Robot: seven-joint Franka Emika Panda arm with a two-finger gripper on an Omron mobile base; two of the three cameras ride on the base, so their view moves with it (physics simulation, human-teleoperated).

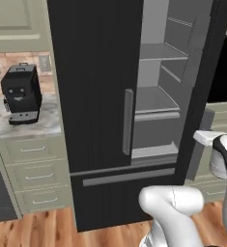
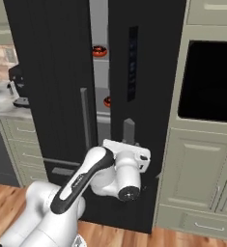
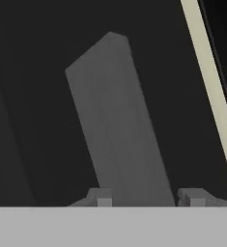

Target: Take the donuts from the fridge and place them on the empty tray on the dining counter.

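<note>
Gripper sat spread wide at 6 o'clock in my hand view, one finger either side of the grey door handle, no contact that I could confirm. The fridge had its right door swung open. From the right base view I noted two donuts on inner shelves, one at 12 o'clock above the other.

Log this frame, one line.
phase: opening fridge | gripper: open, straddling right door handle | donuts: on shelves
</note>
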